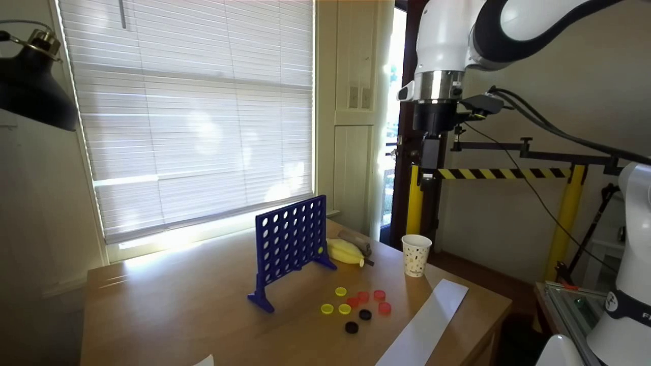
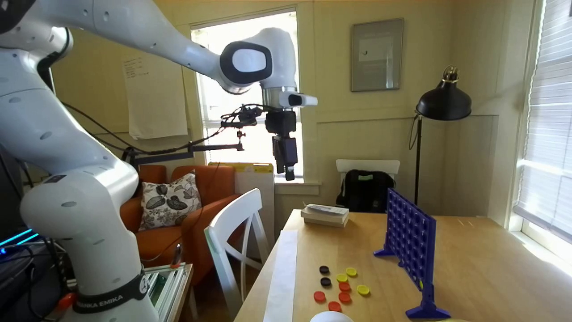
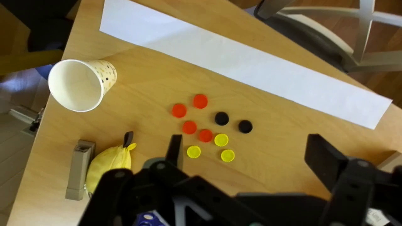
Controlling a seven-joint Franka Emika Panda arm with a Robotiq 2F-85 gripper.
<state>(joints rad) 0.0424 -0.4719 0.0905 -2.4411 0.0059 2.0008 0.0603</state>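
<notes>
Black and spread, the gripper point(image 3: 246, 149) is empty: nine discs point(image 3: 205, 135) lie loose mid-frame, one yellow piece point(image 1: 320, 250) perhaps already in the blue rack point(image 1: 291, 241).

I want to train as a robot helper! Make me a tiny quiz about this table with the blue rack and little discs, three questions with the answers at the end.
1. Count: how many red discs lie on the table?

2. Choose: how is the cup placed?
A) lying on its side
B) standing upright
C) upside down

3. True or false: the gripper is shut on the cup.

Key:
1. Four.
2. B.
3. False; it is open and holds nothing.
</notes>
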